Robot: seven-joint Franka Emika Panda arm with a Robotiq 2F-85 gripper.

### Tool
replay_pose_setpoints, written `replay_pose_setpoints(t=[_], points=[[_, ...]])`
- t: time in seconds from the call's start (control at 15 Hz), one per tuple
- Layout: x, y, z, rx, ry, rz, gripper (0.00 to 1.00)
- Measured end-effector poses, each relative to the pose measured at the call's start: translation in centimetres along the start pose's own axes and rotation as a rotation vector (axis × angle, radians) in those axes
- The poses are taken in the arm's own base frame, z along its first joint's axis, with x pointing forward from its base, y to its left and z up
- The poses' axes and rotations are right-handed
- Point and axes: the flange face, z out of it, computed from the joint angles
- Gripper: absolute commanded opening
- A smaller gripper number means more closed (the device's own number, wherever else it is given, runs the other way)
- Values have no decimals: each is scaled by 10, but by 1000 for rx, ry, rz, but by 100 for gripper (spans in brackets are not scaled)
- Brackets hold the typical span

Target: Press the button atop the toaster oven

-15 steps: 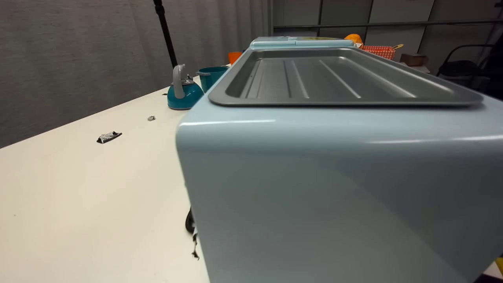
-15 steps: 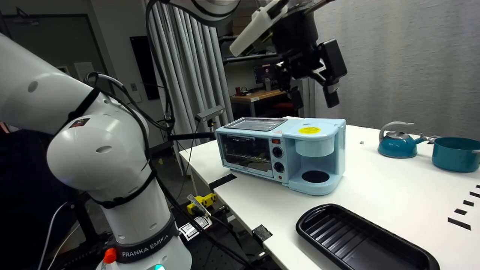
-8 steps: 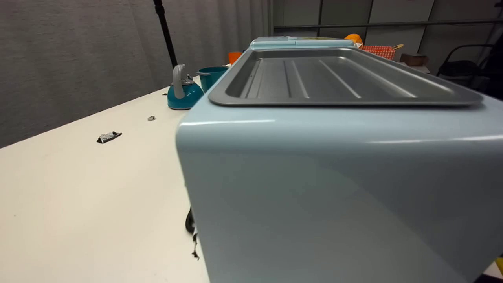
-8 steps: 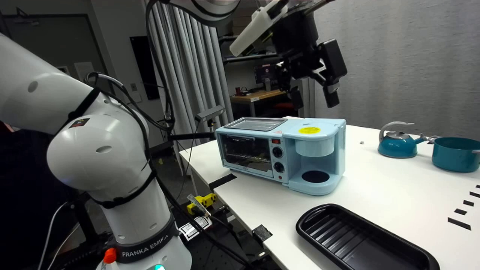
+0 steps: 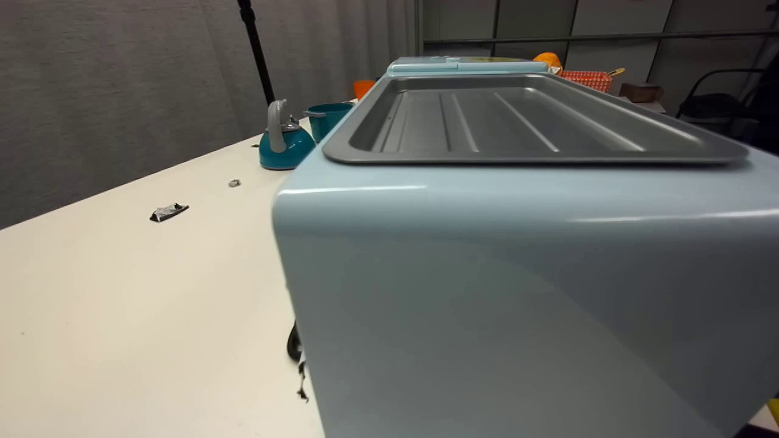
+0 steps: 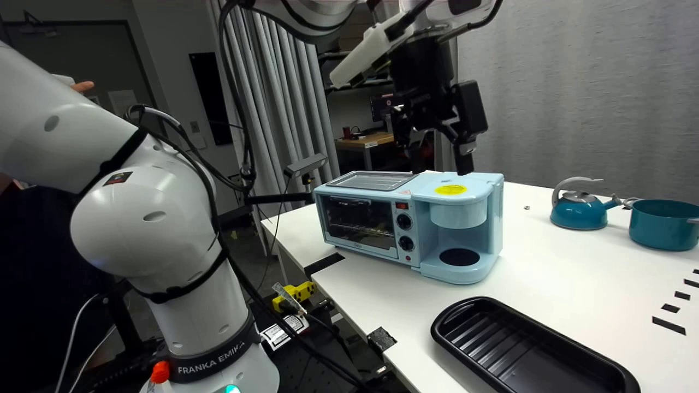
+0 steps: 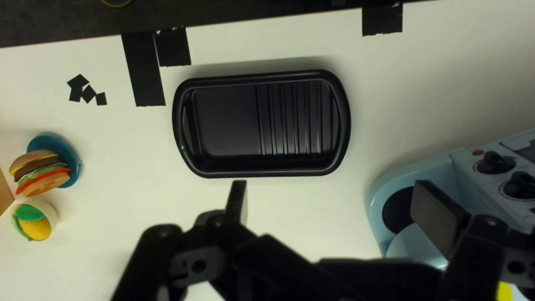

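1. The tool, black and angular, hangs above the white table, its two flat-faced fingers spread wide apart. In an exterior view the tips overlap the toaster oven's top; how near they are cannot be told.
2. The toaster oven stands near a table corner, beside the edge facing the white arm: glossy pale blue, rounded edges, dark glass door, black knobs.
3. An exterior view shows its top tray closely: grey metal, recessed, with raised ribs.
4. Near the same table edge lies a black pan, oblong; the wrist view shows its floor half ribbed, half smooth.
5. Both exterior views show a teal kettle and pot, toward the opposite edge.
6. Only the wrist view shows a layered burger overlapping a teal dish.
7. "FRANKA EMIKA" is printed on the arm's base band; the oven's yellow label is too small to read.
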Motion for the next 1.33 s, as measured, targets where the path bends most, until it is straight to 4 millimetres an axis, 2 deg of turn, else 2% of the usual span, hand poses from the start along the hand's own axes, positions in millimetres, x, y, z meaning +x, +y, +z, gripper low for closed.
replay_pose_setpoints(t=[0.2, 0.67, 1.13, 1.33], points=[[8, -21, 4, 31, -49, -37, 100], [42, -87, -13, 107, -68, -151, 100], [66, -149, -3, 132, -108, -266, 100], [74, -160, -1, 128, -117, -287, 100]])
